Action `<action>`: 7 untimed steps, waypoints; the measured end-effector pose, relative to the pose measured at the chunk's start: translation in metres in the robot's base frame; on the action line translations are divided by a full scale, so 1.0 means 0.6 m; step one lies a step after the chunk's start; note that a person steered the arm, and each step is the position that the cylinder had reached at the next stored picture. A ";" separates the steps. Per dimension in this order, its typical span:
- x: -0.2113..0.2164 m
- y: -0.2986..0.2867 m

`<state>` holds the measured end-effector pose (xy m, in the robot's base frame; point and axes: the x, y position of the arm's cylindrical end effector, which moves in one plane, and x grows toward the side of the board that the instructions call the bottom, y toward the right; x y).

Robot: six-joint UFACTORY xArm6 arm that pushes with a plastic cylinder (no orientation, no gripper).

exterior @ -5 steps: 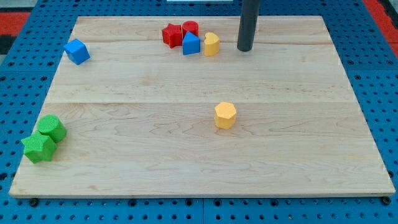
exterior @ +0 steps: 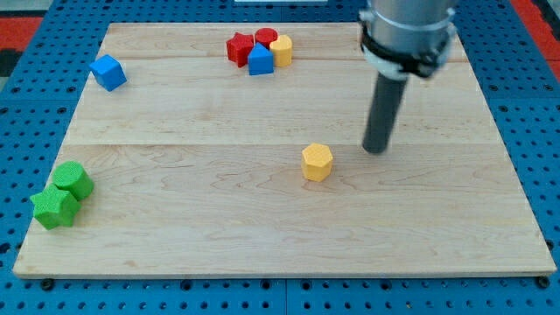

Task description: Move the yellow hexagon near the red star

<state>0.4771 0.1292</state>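
The yellow hexagon (exterior: 317, 162) lies near the middle of the wooden board (exterior: 201, 219). The red star (exterior: 239, 48) sits at the view's top, in a tight cluster with a red cylinder (exterior: 266, 38), a blue triangular block (exterior: 260, 60) and a second yellow block (exterior: 282, 50). My tip (exterior: 375, 149) rests on the board to the right of the yellow hexagon and slightly above it, a short gap away, not touching it.
A blue cube (exterior: 108, 72) lies at the upper left. A green cylinder (exterior: 73, 179) and a green star (exterior: 53, 208) sit together at the lower left. The board's edges drop to a blue pegboard (exterior: 525, 131) all round.
My tip has moved from the view's top, beside the cluster, down and right to beside the yellow hexagon. The second yellow and blue blocks now sit tighter to the red blocks.
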 end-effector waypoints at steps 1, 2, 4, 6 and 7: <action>0.059 -0.012; 0.050 -0.128; -0.046 -0.149; -0.109 -0.256; -0.158 -0.312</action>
<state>0.3821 -0.0579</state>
